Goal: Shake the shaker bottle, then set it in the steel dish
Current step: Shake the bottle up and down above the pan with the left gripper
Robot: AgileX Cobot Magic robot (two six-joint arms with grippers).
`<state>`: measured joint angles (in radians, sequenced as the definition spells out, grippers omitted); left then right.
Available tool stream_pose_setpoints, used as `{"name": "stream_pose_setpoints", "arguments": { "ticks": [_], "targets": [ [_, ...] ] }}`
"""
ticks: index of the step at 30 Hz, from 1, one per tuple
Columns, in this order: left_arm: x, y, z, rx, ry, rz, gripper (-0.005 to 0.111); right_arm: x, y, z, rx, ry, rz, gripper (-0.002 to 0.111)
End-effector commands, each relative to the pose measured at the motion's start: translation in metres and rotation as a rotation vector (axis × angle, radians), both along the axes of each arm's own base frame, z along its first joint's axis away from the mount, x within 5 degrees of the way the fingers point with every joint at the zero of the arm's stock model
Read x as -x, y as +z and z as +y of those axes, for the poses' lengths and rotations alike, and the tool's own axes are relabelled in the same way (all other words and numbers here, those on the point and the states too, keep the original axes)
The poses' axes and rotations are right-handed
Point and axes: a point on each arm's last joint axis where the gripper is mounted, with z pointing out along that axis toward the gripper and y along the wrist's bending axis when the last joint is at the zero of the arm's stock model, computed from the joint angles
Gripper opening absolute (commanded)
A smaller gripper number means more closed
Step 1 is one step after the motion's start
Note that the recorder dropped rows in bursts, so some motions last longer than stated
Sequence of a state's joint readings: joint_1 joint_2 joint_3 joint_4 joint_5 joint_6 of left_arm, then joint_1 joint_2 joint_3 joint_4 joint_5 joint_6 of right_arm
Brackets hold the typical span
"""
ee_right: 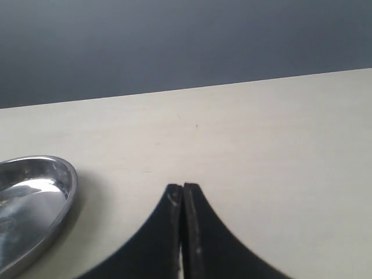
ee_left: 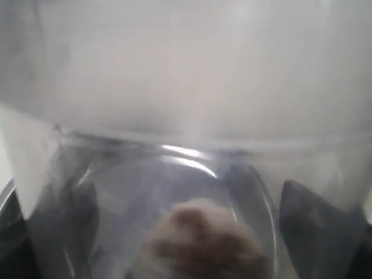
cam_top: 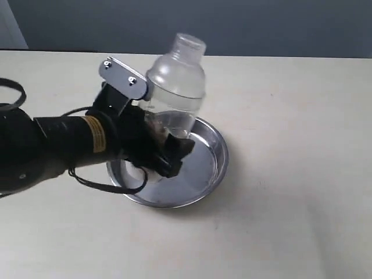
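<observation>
A pale cream worktop (cam_top: 290,221) fills most of the scene, its surface smooth and matte with a few tiny specks. Along its far edge stands a plain dark blue-grey wall (cam_top: 261,26), flat and unmarked. At the far left a lighter, whitish strip (cam_top: 10,26) breaks the wall; what it is cannot be told. The light is soft and even, and the shadows are faint and blurred.
</observation>
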<state>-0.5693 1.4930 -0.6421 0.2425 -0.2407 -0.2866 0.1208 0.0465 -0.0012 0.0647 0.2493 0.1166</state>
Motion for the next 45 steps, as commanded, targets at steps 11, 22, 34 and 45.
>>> {"name": "stream_pose_setpoints", "arguments": {
  "ticks": [11,22,34,45],
  "targets": [
    [0.000,0.060,-0.006,0.195,-0.005,-0.196,0.000,-0.001,0.001,0.000,0.002,-0.004,-0.009,-0.001],
    [0.004,0.040,-0.001,0.178,0.027,-0.123,0.000,-0.001,0.001,0.000,0.002,-0.004,-0.009,-0.001],
    [0.009,0.000,0.002,0.132,0.057,0.013,0.000,-0.001,0.000,0.000,0.002,-0.004,-0.006,-0.001],
    [0.004,-0.017,0.002,0.093,0.060,0.063,0.000,-0.001,0.000,0.000,0.002,-0.004,-0.007,-0.001]
  ]
}}
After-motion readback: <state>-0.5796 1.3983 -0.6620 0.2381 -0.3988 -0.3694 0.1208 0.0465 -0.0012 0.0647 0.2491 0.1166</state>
